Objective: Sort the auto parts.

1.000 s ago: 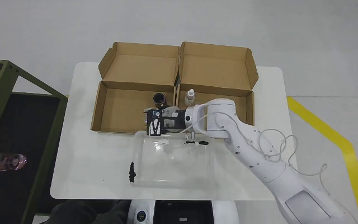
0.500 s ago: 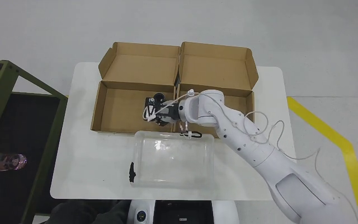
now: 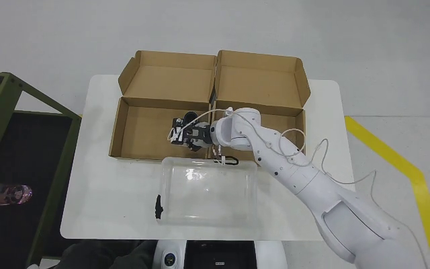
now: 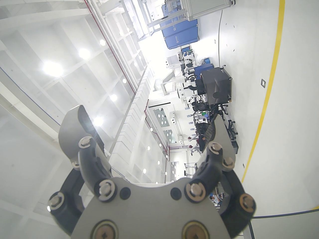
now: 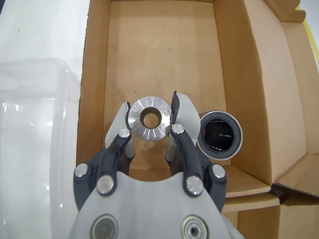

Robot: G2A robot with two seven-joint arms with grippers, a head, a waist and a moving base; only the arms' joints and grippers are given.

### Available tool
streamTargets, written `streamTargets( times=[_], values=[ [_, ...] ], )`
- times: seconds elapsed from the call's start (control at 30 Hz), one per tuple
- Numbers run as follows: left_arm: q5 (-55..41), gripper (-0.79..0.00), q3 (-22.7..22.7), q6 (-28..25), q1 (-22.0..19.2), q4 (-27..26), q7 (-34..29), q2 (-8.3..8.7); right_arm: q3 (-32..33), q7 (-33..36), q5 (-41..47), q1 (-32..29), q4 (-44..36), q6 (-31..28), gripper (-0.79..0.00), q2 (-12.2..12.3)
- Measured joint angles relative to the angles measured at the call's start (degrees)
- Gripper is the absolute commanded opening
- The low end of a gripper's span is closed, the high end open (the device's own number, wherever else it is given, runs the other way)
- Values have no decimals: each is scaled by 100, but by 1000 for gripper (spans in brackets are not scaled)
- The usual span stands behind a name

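Right pincer [image 5: 150, 108] is part closed on a silver ring [image 5: 135, 121]. Both fingers [image 5: 185, 110] press on the rim and the ring's bore faces the wrist camera. From above, the pincer [image 3: 180, 132] sits over the left box [image 3: 144, 131]. Can't tell if the ring touches the box floor [image 5: 159, 50].

A black sleeve [image 5: 219, 135] with a pale rim lies in the same box, just outside one finger with its open end up. Can't tell if it touches the finger.

A second box [image 3: 262, 87] sits behind the pincer's wrist, wall to wall with the first. A clear bin [image 3: 208, 191] is on the desk [image 3: 107, 181], just outside the box wall beside the pincer. That bin [image 5: 32, 125] runs along the box's long side.

Left pincer [image 4: 148, 119] is wide open and holds nothing. It points out across the hall.
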Motion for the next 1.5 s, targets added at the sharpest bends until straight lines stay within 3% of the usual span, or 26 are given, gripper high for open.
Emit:
streamTargets(
  times=[0.17,0.33,0.43,0.73,1.03,1.33,1.5],
  values=[
    [0,0,0,0,0,0,0,0,-86,-40,-55,57,296,11,-742,-96],
    [0,0,0,0,0,0,0,0,-148,-82,-107,108,512,32,-542,-182],
    [0,0,0,0,0,0,0,0,-173,-88,-143,130,612,49,-493,-228],
    [0,0,0,0,0,0,0,0,-176,-168,-229,174,799,28,-465,-322],
    [0,0,0,0,0,0,0,0,87,-267,-264,114,303,-67,-431,-260],
    [0,0,0,0,0,0,0,0,696,-133,-349,-206,-769,-365,-403,16],
    [0,0,0,0,0,0,0,0,1253,96,-358,-672,-1681,-629,-397,270]
  ],
)
